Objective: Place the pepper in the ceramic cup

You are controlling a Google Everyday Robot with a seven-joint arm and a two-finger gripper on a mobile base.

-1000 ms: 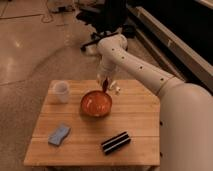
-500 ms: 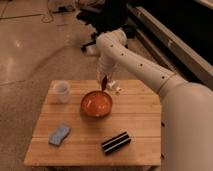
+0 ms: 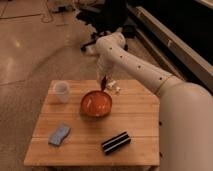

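Gripper [image 3: 103, 81] clenching pepper [image 3: 103, 85], hanging over far rim of orange bowl [image 3: 84, 106], basically staying put since second ago; ceramic cup [image 3: 61, 91] sitting left.

An orange-red bowl [image 3: 96, 104] sits centrally on a wooden table [image 3: 140, 120], with a small white object [image 3: 115, 87] just behind it. A blue sponge [image 3: 59, 135] and a black box [image 3: 116, 142] lie near the front edge.

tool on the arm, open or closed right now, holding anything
tool: closed on the pepper, raised by the far rim of the orange-red bowl, not yet at the ceramic cup
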